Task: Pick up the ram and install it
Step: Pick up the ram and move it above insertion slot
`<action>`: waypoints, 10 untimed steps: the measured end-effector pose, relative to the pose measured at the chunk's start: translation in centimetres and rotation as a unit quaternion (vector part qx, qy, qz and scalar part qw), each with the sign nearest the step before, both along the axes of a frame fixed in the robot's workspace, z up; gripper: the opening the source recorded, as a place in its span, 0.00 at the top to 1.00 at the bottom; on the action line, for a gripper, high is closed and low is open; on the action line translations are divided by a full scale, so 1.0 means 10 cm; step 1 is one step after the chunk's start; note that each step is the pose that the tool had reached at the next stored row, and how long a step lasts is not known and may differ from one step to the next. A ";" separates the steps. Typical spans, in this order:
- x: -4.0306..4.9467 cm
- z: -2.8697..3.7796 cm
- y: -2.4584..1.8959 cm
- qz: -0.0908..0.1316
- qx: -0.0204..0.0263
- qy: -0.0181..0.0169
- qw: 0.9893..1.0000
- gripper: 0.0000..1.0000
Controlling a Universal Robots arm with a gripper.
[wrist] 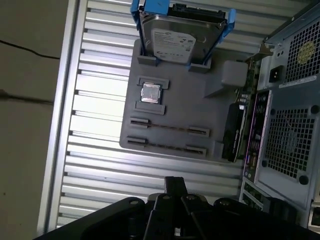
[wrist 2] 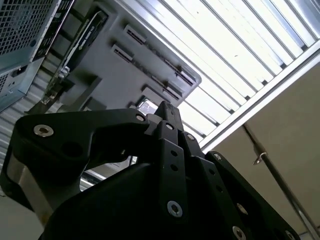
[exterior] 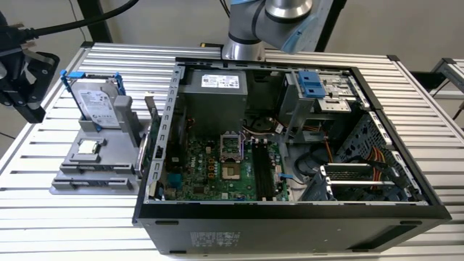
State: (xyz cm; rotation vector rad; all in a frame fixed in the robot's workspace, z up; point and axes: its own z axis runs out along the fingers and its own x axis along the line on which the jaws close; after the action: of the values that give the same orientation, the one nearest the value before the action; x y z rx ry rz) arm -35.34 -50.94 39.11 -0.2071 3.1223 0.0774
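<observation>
The ram [wrist: 169,129] stands on edge in the grey fixture [wrist: 220,120], showing as a thin dark strip between two slot holders. A second similar strip [wrist: 165,146] sits in the holders beside it. My gripper [wrist: 175,184] hovers above the slatted table just off the fixture's slot-holder edge, apart from both strips. Its black fingertips [wrist 2: 167,109] meet in the second wrist view, shut with nothing seen between them. The long black motherboard slots [exterior: 262,175] lie inside the open computer case [exterior: 290,209].
The fixture [exterior: 94,182] also carries a hard drive in a blue frame [wrist: 182,35] and a small square chip [wrist: 151,93]. The case's rear panel [wrist: 285,130] stands close beside the fixture. The arm's base [exterior: 250,32] rises behind the case. My black gripper [exterior: 22,81] is at the exterior view's left.
</observation>
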 end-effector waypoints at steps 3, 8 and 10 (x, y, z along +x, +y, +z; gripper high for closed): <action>0.000 0.000 0.000 0.007 0.000 0.000 1.000 1.00; 0.000 -0.001 0.000 0.022 0.000 0.000 1.000 1.00; 0.000 0.000 0.000 0.029 0.000 0.000 1.000 1.00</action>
State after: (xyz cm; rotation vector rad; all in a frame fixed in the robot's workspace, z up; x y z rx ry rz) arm -35.34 -50.94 39.11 -0.2966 3.1164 0.0780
